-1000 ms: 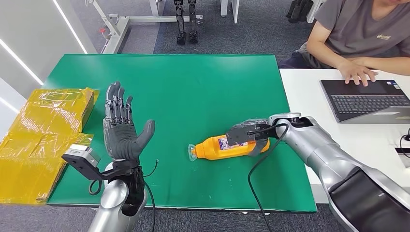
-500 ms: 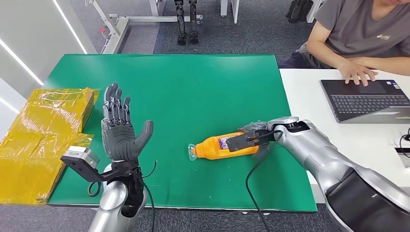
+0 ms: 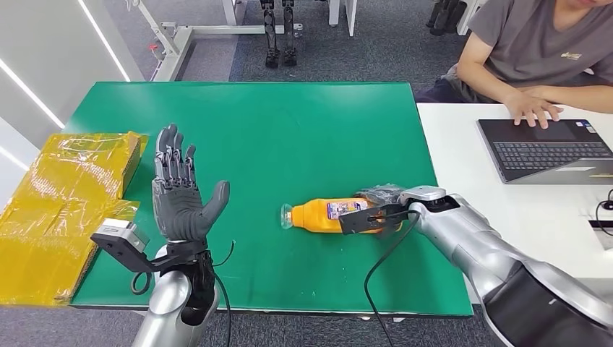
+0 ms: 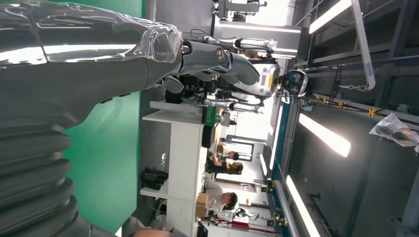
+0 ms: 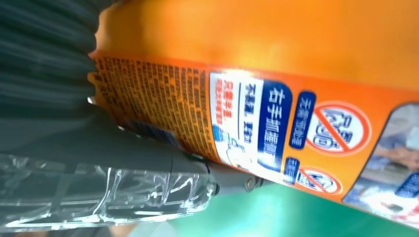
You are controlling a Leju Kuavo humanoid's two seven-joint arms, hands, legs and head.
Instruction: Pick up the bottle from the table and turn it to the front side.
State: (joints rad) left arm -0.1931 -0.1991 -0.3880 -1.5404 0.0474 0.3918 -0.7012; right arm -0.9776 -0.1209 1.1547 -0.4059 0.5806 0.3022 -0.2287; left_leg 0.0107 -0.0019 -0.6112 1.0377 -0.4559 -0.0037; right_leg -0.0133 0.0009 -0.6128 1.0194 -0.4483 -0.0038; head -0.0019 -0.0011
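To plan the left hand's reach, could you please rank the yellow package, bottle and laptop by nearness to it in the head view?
From the left hand:
1. Yellow package, just to its left.
2. Bottle, mid-table to its right.
3. Laptop, far right on the white desk.

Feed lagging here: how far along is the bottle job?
Grasp looks done: the right hand grips the orange bottle. The bottle lies on its side on the green table, seemingly not lifted. Lifting and turning its front side remain. The left hand waits open.
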